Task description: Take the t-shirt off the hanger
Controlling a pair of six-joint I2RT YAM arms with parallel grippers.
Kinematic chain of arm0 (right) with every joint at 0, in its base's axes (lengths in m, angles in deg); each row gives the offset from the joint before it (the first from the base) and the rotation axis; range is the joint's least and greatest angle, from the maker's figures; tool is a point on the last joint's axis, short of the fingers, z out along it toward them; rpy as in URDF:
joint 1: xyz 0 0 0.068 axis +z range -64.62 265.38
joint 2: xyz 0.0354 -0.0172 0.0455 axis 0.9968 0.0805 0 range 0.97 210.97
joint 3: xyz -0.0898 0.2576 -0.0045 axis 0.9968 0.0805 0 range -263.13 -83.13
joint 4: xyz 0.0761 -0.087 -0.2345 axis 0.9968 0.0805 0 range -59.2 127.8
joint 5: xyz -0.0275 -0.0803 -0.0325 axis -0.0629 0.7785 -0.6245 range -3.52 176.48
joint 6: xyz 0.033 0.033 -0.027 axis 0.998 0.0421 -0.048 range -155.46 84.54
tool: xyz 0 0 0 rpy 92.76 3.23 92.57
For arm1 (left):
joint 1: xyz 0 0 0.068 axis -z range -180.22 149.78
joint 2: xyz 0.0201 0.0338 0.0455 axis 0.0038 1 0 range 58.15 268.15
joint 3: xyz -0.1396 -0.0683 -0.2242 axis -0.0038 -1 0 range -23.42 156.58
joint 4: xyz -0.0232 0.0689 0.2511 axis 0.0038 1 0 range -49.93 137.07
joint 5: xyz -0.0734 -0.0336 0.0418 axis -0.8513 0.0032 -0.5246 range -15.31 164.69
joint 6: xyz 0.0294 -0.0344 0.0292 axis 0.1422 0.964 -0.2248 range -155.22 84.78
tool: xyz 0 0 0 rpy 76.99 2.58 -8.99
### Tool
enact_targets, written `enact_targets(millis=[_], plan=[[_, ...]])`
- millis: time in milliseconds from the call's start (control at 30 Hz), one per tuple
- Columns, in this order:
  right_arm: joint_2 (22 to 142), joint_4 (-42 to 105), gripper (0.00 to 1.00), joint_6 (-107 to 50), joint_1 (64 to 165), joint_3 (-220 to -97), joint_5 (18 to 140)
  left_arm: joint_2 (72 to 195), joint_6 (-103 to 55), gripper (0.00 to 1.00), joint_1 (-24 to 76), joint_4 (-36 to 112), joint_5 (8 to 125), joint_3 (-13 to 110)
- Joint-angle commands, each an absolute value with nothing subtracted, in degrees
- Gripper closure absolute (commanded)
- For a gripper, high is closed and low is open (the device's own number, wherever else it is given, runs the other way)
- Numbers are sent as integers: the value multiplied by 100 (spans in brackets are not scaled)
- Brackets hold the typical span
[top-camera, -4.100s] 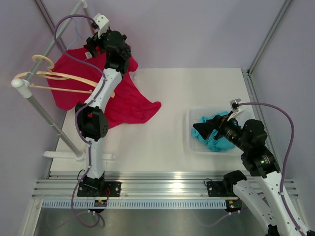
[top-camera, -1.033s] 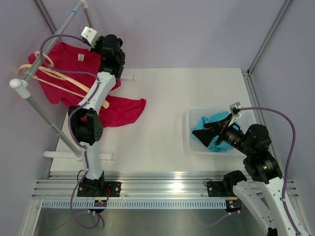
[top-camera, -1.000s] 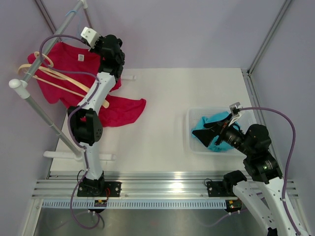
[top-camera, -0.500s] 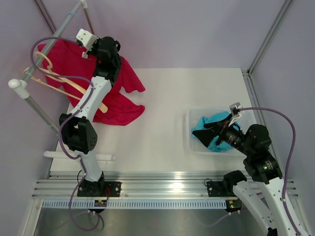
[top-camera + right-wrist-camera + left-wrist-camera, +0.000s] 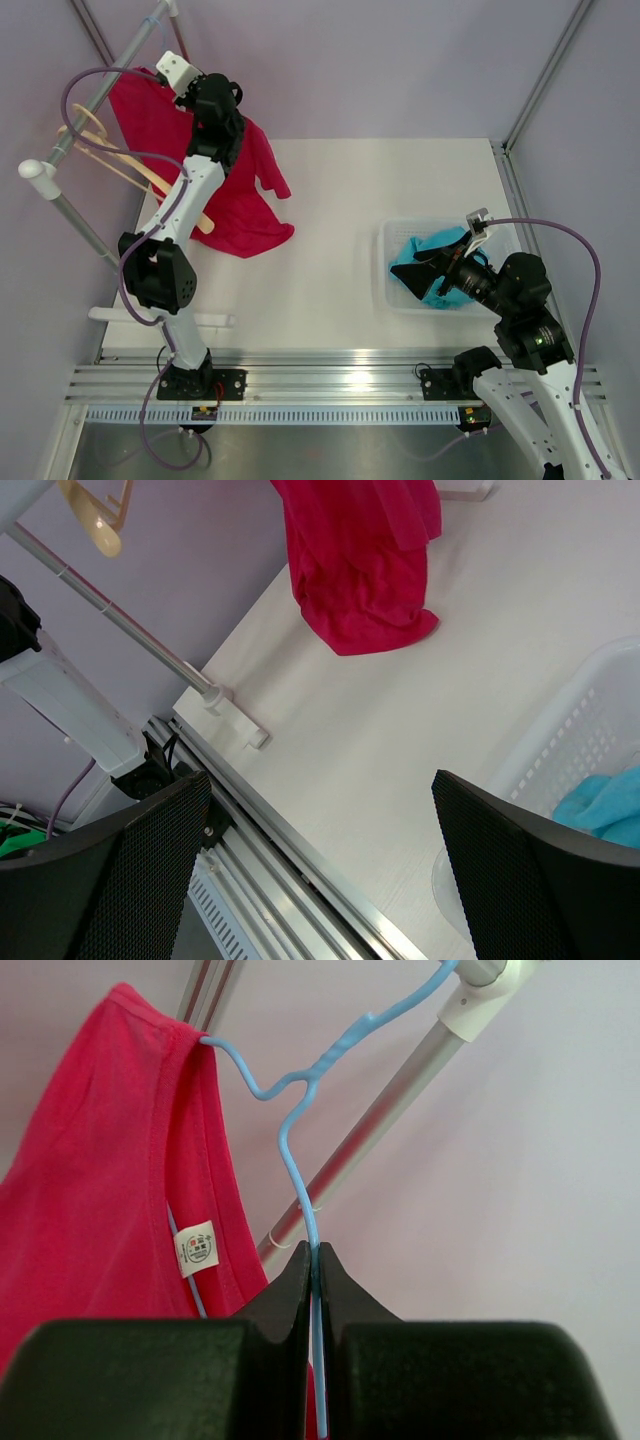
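Note:
The red t-shirt [image 5: 245, 195] hangs from a thin blue wire hanger [image 5: 290, 1130], its collar and white label visible in the left wrist view. My left gripper [image 5: 314, 1250] is shut on one of the hanger's wire shoulders, below the hook, high up next to the metal rail [image 5: 385, 1105]. The shirt's lower hem [image 5: 255, 240] trails down to the table at the back left. My right gripper [image 5: 320, 778] stands open with nothing between its fingers, hovering beside the basket on the right.
Two bare wooden hangers [image 5: 130, 170] hang on the rail [image 5: 95, 95] at the left. A white basket [image 5: 392, 292] holding teal cloth [image 5: 430, 270] sits at the right. The rack's white foot [image 5: 160, 317] lies near the table's front left.
My left arm has turned its gripper and closed it on the hanger; the shirt still hangs from the hanger. The right arm is still.

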State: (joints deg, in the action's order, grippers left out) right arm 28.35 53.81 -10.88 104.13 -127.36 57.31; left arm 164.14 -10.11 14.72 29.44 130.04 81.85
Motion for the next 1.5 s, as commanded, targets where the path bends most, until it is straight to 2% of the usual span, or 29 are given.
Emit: enact_targets(millis=[0, 767, 1133, 1467], plan=[[2830, 5330, 1, -1191, 10437, -12822, 5677, 15993, -1342, 100, 1490, 2408, 12708, 8503], [2813, 5322, 0, -1173, 10437, -12813, 5659, 15764, -1571, 100, 1490, 2311, 12452, 8574], [2752, 5295, 0, -1156, 10437, -12813, 5598, 15843, -1132, 100, 1490, 3874, 12241, 9303], [2681, 5365, 0, -1164, 10437, -12839, 5545, 15773, -1210, 100, 1499, 3761, 12031, 9347]])
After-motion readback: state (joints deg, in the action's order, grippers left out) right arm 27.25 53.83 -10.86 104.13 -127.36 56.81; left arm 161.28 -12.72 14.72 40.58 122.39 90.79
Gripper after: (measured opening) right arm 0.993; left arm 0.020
